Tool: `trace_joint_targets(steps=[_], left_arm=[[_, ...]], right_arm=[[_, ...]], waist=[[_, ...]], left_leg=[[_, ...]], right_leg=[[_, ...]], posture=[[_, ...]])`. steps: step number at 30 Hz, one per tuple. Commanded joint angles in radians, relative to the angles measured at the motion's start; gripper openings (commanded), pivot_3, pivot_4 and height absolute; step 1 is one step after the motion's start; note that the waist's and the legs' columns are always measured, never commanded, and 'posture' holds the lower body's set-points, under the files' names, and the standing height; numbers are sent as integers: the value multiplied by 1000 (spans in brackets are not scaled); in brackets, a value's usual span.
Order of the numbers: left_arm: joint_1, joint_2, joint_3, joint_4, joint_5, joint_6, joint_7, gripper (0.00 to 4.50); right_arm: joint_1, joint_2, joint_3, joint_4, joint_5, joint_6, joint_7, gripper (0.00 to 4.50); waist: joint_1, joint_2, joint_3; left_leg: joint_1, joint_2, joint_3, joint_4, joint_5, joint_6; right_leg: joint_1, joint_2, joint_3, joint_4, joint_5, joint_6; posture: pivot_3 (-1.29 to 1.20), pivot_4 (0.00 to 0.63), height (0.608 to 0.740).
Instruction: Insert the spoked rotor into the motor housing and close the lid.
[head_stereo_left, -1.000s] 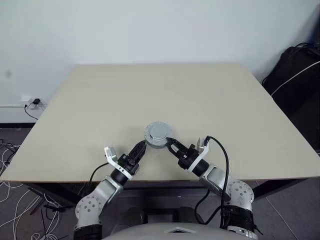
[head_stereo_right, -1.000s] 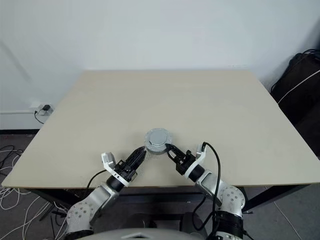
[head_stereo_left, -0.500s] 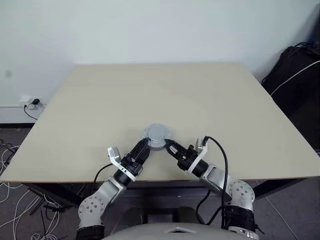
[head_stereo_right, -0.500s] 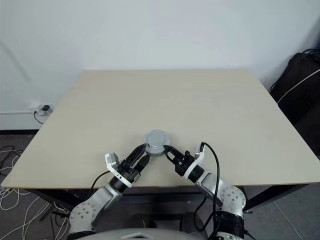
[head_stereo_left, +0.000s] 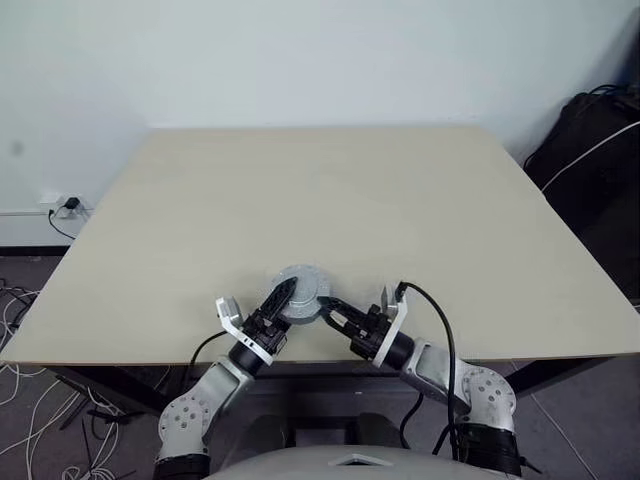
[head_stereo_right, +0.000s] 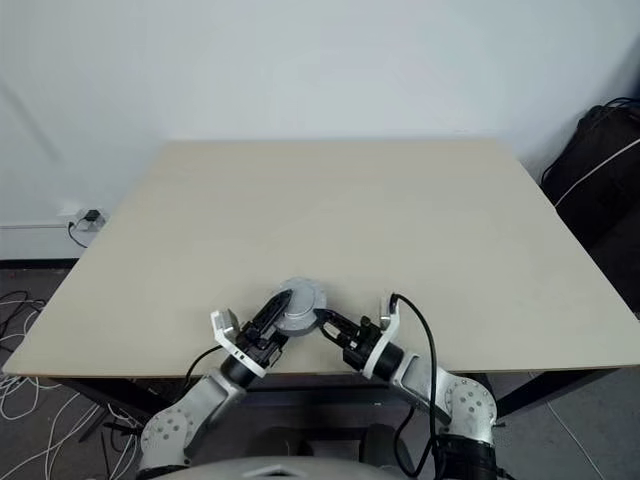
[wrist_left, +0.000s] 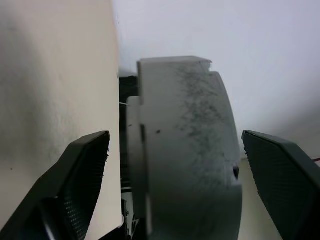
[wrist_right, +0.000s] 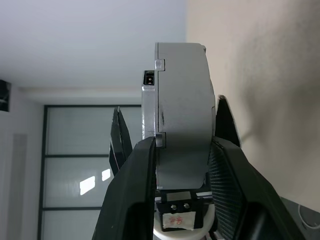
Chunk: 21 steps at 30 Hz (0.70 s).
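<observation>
Motor housing (head_stereo_left: 299, 292) clamped in right claw (head_stereo_left: 325, 306)

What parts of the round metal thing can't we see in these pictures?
- Inside of the motor housing: the lid covers it, so the rotor and windings are hidden.
- Its underside: in the head views it faces away from the camera.
- Left gripper contact: in the left wrist view its fingers stand apart from the housing.
- Right gripper: its fingers clamp both faces, covering part of them.
</observation>
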Motion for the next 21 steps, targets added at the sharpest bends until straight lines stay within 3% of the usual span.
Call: trace_joint_targets(steps=[1,4,11,21], left_arm=[[12,-100,-15,-12,-30,-5,-2,3161],[13,-97,-19,-16,-33,-4,-3,2185],[12,-90,-28,-22,-35,-5,-4,2103],[-3,-88,-11,-32,22,-93,5,2103]], right_arm=[[-17,2,16,-59,71,-12,17,1200],[-15,-4,24,-60,68,-18,11,1200],[-3,-34,70,-117,-20,-65,41,1200],[34,-97,76,-170,-9,-80,58,4480]], waist=[[0,0,0],[0,0,0],[0,0,0],[4,-1,1]], left_leg=[[0,0,0,0,0,0],[0,0,0,0,0,0],[0,0,0,0,0,0],[0,0,0,0,0,0]], right_leg=[[0,0,0,0,0,0],[0,0,0,0,0,0],[0,0,0,0,0,0],[0,0,0,-1,0,0]], posture=[[0,0,740],[0,0,740],[0,0,740],[0,0,740]])
